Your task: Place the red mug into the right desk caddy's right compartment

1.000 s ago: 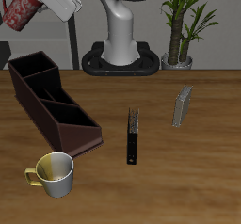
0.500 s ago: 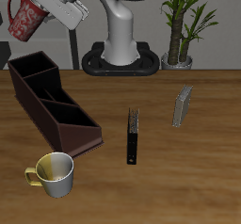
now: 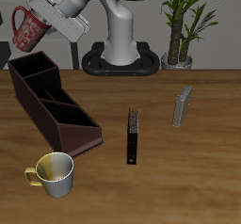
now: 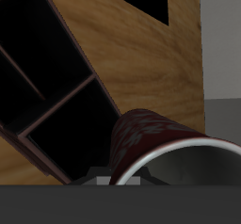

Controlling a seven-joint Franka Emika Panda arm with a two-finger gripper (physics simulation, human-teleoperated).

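The red mug [image 3: 30, 27], clamped in the tool [image 3: 42, 21], hangs tilted above the right desk caddy [image 3: 52, 104]. Best level it, centre it over the squarish right compartment [image 3: 31, 71], then lower without clipping walls.

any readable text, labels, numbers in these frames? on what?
None readable in either view.
Red mug: pale speckles only, no lettering.
Caddy: plain dark walls, no label.
Black book and grey book: covers too small to show any title.
Cream mug: plain.
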